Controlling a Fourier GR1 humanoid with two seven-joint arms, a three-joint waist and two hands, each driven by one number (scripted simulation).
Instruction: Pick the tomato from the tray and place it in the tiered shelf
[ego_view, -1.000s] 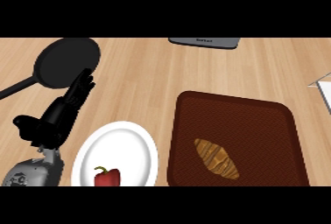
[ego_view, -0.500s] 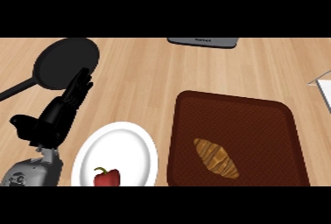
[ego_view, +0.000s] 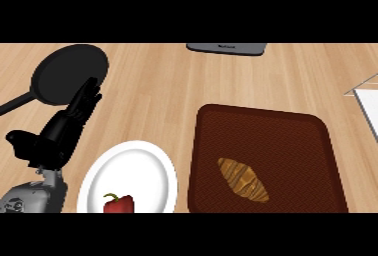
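A dark brown tray lies at the right of the wooden counter with a striped brown pastry on it; no tomato shows on the tray. My left hand rests at the left, open, its straight fingers pointing up toward a black pan. It holds nothing. A red bell pepper sits at the lower edge of a white plate, just right of my left forearm. Only a corner of the tiered shelf shows in this view. My right hand is out of view.
A black frying pan lies at the upper left, its handle running off the left edge. A dark grey device sits at the far edge. The tiered shelf's white corner shows at the right edge.
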